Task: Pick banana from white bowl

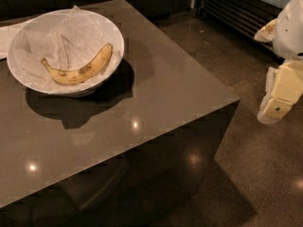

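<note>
A yellow banana point(80, 66) with brown speckles lies curved inside the white bowl point(24, 77), on crinkled white paper, its dark stem tip pointing left. The bowl stands at the back left of the dark table point(156, 98). My gripper point(277, 100) hangs at the far right of the camera view, off the table's right edge and above the floor, far from the bowl. It holds nothing.
A flat white paper sheet point(7, 34) lies left of the bowl at the left edge. The table's right corner point(236, 100) drops to a shiny brown floor. A dark slatted cabinet point(232, 8) stands at the back right.
</note>
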{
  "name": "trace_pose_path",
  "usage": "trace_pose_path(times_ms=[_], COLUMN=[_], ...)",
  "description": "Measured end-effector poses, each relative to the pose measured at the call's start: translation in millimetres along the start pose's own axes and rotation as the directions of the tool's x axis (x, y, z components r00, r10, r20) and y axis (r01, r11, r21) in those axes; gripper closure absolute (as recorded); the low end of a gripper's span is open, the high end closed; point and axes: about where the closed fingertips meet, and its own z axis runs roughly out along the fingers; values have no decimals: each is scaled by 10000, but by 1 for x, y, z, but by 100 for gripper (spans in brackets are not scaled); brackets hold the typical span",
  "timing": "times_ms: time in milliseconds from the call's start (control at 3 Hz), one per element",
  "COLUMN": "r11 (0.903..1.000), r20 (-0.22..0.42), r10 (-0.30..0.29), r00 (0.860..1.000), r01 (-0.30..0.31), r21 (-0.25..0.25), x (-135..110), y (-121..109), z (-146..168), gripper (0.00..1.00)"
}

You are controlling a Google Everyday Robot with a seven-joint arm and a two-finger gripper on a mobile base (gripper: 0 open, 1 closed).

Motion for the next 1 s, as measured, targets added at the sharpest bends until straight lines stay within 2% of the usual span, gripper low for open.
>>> trace_pose_path(times_ms=[667, 1000], r11=[10000, 9988], r20=[213, 482], r10=[37, -445], r00=[9998, 9978], r01=[-38, 453], r21=[64, -160], x=[-7, -27], y=[-5, -14], z=[-3, 0], gripper=[0, 0])
